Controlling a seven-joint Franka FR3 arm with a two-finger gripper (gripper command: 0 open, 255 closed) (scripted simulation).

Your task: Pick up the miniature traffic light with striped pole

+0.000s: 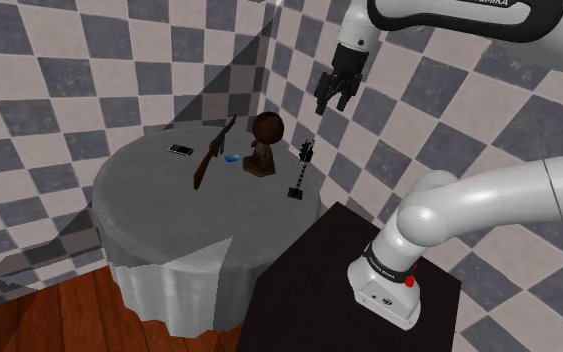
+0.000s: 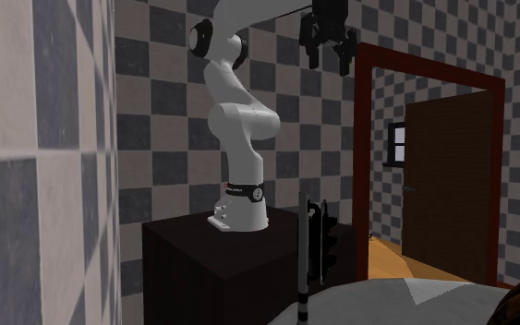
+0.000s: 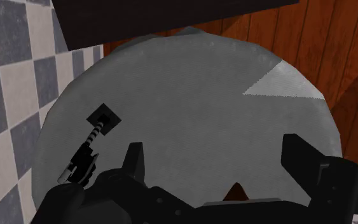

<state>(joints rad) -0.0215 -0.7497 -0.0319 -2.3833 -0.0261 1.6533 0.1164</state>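
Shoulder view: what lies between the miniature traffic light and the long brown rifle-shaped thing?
In the shoulder view, a brown round-headed figurine stands next to the traffic light, and a small blue object lies beside the rifle-shaped thing.

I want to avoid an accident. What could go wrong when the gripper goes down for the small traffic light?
1. The traffic light is thin and stands near the table edge; a badly centred gripper could perhaps knock it over or off.
2. The brown figure stands close beside it; the open fingers might hit it.
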